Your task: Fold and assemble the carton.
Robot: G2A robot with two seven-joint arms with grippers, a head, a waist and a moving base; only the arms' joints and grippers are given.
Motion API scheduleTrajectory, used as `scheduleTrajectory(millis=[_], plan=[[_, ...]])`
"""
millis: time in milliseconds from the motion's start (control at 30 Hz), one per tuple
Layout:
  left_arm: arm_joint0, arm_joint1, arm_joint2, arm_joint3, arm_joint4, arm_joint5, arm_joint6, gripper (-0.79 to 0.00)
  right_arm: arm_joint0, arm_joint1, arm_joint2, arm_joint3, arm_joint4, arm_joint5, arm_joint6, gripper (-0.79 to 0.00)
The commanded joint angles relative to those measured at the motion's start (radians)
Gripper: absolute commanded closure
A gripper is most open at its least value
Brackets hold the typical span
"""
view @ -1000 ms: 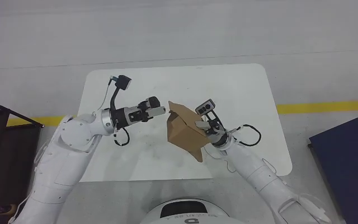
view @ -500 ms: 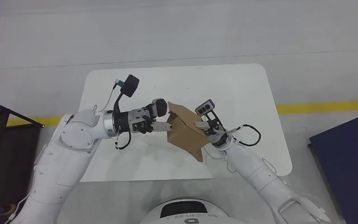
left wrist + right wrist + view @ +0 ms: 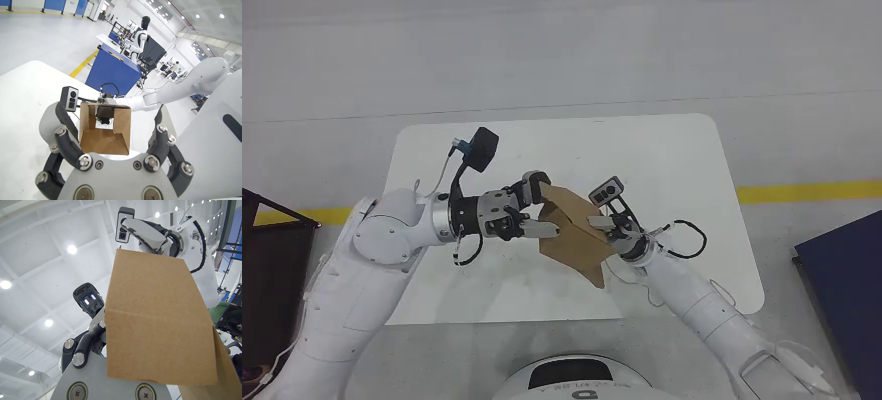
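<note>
The brown cardboard carton [image 3: 105, 130], hollow end showing, hangs between the spread fingers of the left end effector [image 3: 110, 109], above the white counter [image 3: 28, 85].

White rounded-corner table [image 3: 682, 160] standing on a pale grey floor [image 3: 562, 60]; yellow painted stripe [image 3: 812, 191] crossing the floor either side of the table; dark blue cabinet [image 3: 842, 285] and black rack [image 3: 267, 260] well apart at opposite edges.
</note>
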Motion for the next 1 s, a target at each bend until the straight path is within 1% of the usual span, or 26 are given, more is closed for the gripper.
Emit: scheduleTrajectory(millis=[0,200,400,700,967], plan=[[0.007,0.002,-0.005,0.002,-0.037,-0.007,-0.01,-0.785,0.001,0.0,-0.001,0.003,0.003,0.0,0.0,0.0],[0.017,0.007,-0.011,0.009,-0.123,-0.021,-0.053,-0.785,0.003,-0.001,-0.005,0.01,0.007,0.0,0.0,0.0],[0.001,0.005,0.03,0.033,-0.166,-0.014,-0.093,-0.785,0.002,-0.002,-0.003,0.008,0.004,0.0,0.0,0.0],[-0.026,-0.007,0.094,0.061,-0.162,-0.012,-0.073,-0.785,-0.006,-0.002,0.004,-0.001,-0.003,0.0,0.0,0.0],[-0.043,-0.014,0.128,0.07,-0.158,-0.011,-0.067,-0.785,-0.01,-0.003,0.001,-0.004,-0.001,0.0,0.0,0.0]])
